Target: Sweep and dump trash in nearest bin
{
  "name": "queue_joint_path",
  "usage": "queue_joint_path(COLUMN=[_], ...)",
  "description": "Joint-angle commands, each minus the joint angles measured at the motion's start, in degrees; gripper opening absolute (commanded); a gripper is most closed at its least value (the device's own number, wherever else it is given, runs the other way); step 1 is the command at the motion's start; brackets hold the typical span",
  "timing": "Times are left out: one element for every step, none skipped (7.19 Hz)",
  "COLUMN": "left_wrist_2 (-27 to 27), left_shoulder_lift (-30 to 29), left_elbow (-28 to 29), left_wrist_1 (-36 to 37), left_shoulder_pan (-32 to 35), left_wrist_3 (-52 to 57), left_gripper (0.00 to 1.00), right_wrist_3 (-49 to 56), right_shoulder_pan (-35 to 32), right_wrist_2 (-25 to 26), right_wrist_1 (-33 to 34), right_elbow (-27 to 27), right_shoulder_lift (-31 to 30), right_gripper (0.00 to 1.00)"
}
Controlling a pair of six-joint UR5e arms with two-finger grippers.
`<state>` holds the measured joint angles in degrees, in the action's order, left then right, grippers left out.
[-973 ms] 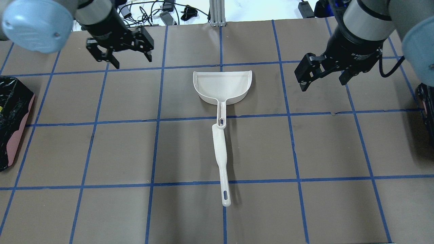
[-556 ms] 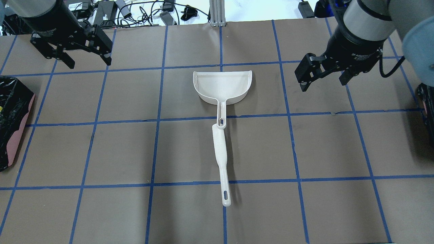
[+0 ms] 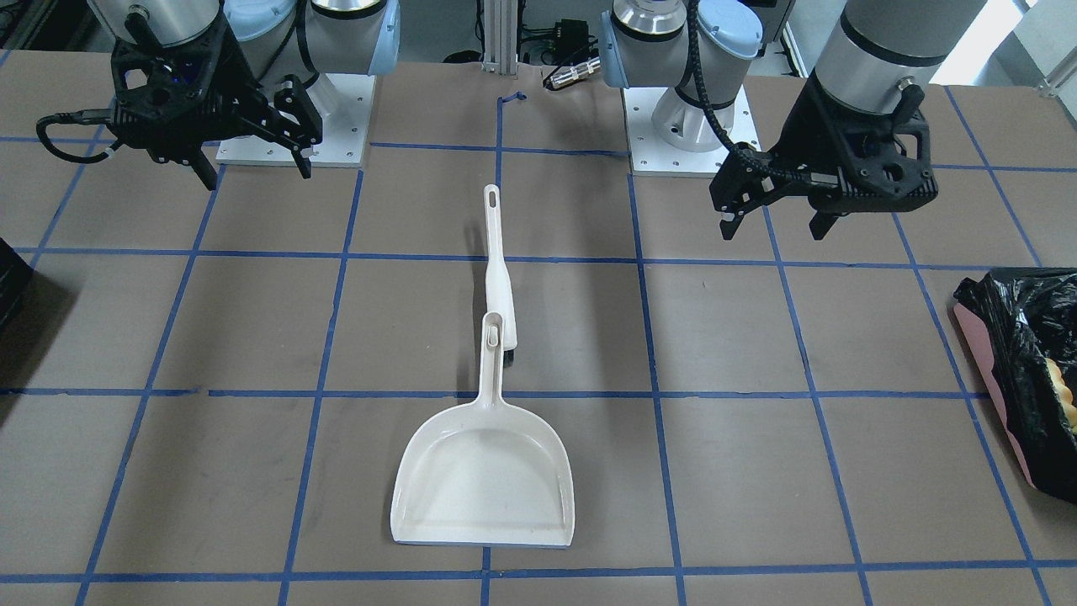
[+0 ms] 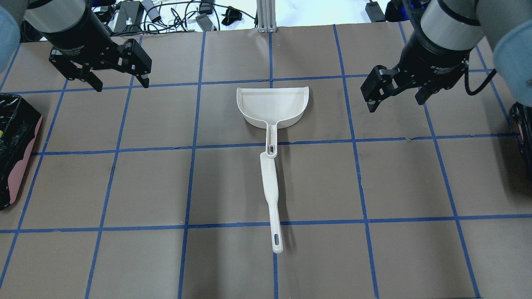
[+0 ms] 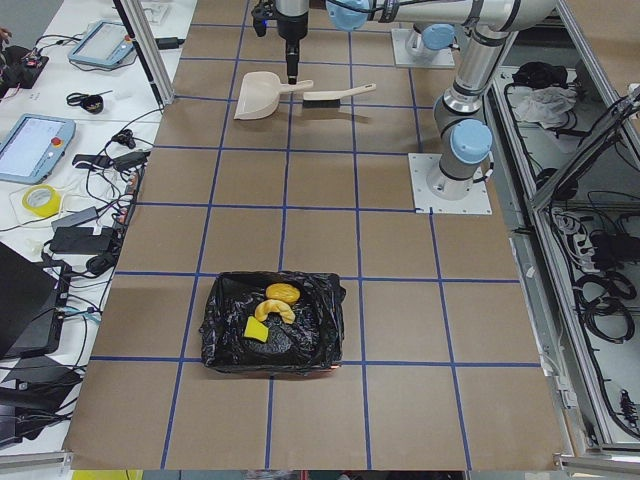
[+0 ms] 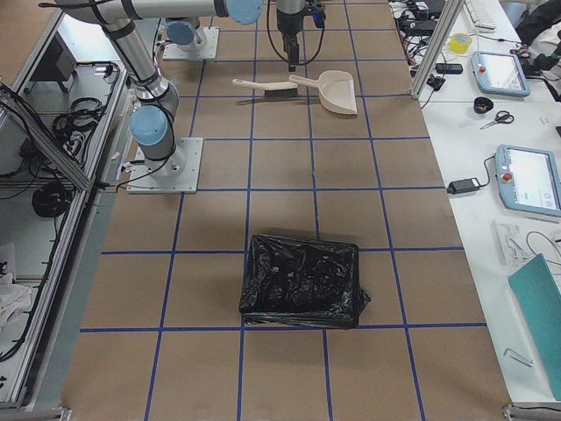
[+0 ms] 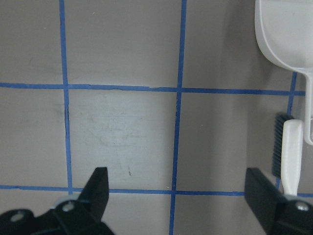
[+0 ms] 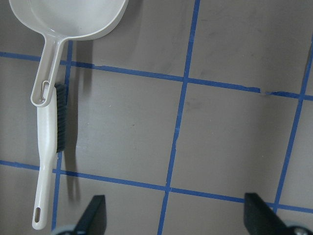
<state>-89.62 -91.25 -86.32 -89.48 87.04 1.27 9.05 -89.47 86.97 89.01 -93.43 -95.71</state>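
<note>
The trash lies inside the bin (image 5: 310, 342): an orange-brown lump (image 5: 282, 292), a pale yellow peel (image 5: 276, 311) and a yellow sponge chunk (image 5: 256, 329). The bin, pink-sided with a black bag, sits at the table's left edge in the overhead view (image 4: 23, 166) and at the right edge in the front view (image 3: 1010, 328). My left gripper (image 4: 121, 85) is open and empty above the far left of the table, also seen in the front view (image 3: 772, 231). My right gripper (image 4: 395, 104) is open and empty at the far right, also seen in the front view (image 3: 257, 175).
A white dustpan (image 4: 272, 106) lies empty at the table's middle, mouth facing away from me. A white brush (image 4: 271, 195) lies behind it, its head under the pan's handle. An all-black container (image 6: 302, 281) sits at the right end of the table.
My left gripper has swung left, away from the dustpan toward the far left, then come back slightly right. The right gripper, dustpan and brush have not moved.
</note>
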Motion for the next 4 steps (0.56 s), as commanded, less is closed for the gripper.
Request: queue_joint_path(left_wrist_2=[-0.1, 0.1, 0.5, -0.2], left_shoulder_lift=[0.3, 0.2, 0.5, 0.2], left_elbow=[-0.4, -0.4, -0.4, -0.5], left_wrist_1=[0.7, 0.7, 0.6, 0.6], left_shoulder_pan=[1.0, 1.0, 1.0, 1.0], left_wrist_3=[0.0, 0.0, -0.1, 0.0], left_gripper=[1.00, 1.00, 1.00, 1.00], right_wrist_3=[0.1, 0.1, 0.1, 0.1], right_shoulder_pan=[0.0, 0.0, 0.0, 0.0], right_wrist_2=[0.0, -0.1, -0.1, 0.0], right_wrist_1=[-0.1, 0.0, 0.0, -0.1], right_elbow=[0.0, 0.0, 0.0, 0.0], right_shoulder_lift=[0.0, 0.0, 0.0, 0.0], right_gripper=[1.00, 1.00, 1.00, 1.00])
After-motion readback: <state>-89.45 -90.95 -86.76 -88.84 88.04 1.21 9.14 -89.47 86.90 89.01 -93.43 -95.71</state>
